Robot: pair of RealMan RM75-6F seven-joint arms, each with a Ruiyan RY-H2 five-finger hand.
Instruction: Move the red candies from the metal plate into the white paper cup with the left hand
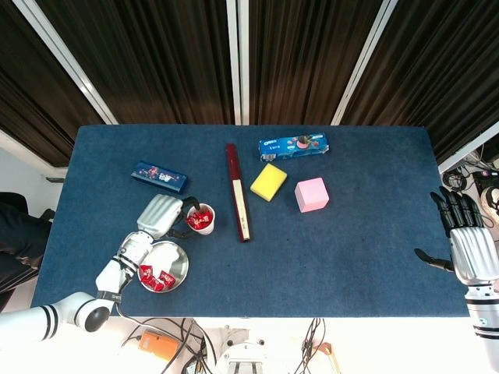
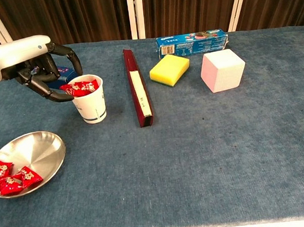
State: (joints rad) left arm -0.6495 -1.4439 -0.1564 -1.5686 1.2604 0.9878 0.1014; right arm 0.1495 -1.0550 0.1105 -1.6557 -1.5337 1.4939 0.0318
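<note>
At cup's rim: left hand [image 2: 35,67], fingers [image 2: 61,95] opened to let go of a candy [image 2: 72,88], right over the white paper cup [image 2: 90,105].
Plate: metal plate [image 2: 36,149] near cup, counter's front edge; red candies [image 2: 9,177] remaining.
Right hand [image 1: 466,241]: far off, spread, empty.

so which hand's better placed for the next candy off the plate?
Left. The left hand is at the white paper cup, beside the metal plate; the right hand is at the table's right edge.

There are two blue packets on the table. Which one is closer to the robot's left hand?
The small dark blue packet, lying just behind the left hand. The longer, lighter blue biscuit box sits far across the table, beyond the yellow sponge.
</note>
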